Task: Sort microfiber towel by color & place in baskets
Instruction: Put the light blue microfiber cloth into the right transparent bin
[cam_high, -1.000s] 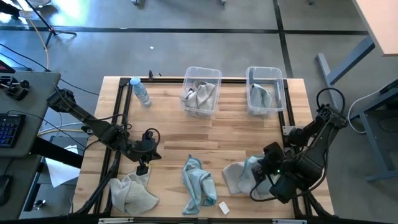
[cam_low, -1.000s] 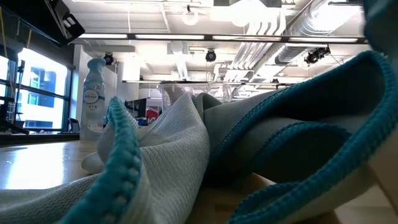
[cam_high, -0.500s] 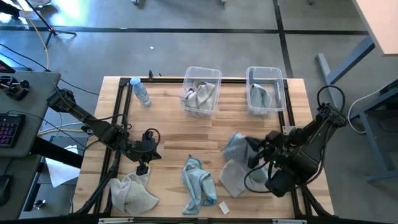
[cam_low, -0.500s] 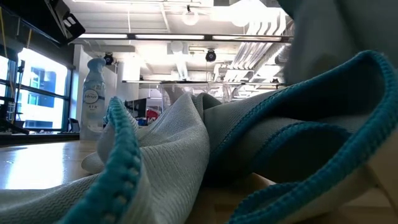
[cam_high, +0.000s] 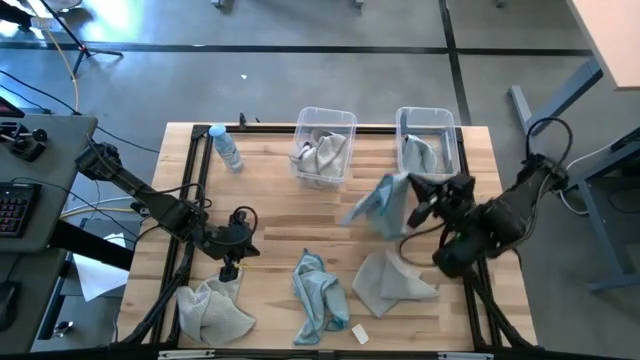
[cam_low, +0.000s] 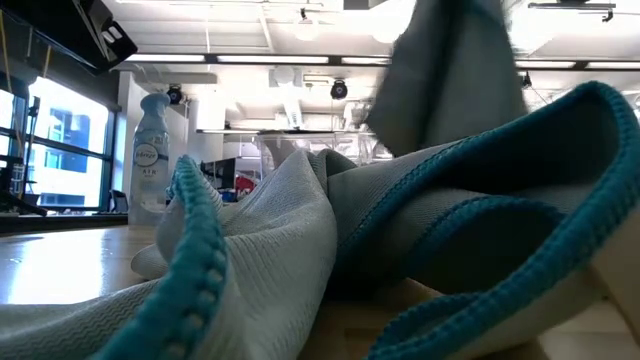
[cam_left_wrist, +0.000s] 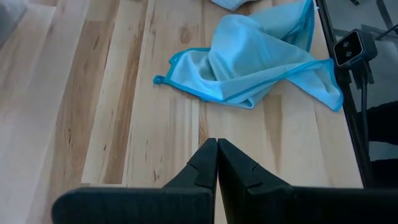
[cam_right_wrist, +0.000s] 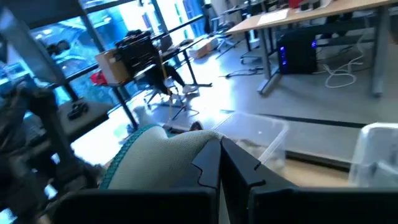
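My right gripper (cam_high: 416, 203) is shut on a light blue towel (cam_high: 383, 205) held up over the table's right middle, in front of the two clear baskets. The left basket (cam_high: 324, 143) holds grey towels and the right basket (cam_high: 427, 146) holds bluish ones. The held towel shows in the low view as a dark hanging cloth (cam_low: 450, 80). A grey towel (cam_high: 393, 283) lies flat below it. Another blue towel (cam_high: 320, 293) and a grey one (cam_high: 212, 309) lie near the front edge. My left gripper (cam_high: 230, 266) hovers shut above the left grey towel and holds nothing. My right gripper pinches a bunched part of the blue towel (cam_right_wrist: 186, 149) between its two shut fingers (cam_right_wrist: 239, 171). The teal hem (cam_right_wrist: 121, 167) runs close beside them. The fingers lie nearly level, pointing toward the table's left. The towel hangs slack from them, clear of the table.
A spray bottle (cam_high: 227, 147) stands at the far left of the table, and a small white block (cam_high: 360, 333) lies at the front edge. Bare wood (cam_high: 280, 205) stretches between the baskets and the towels.
My right gripper has risen and gone toward the far edge, tipping from pointing down to nearly level. It stayed shut and has lifted the blue towel clear off the grey towel, which stays lying on the table.
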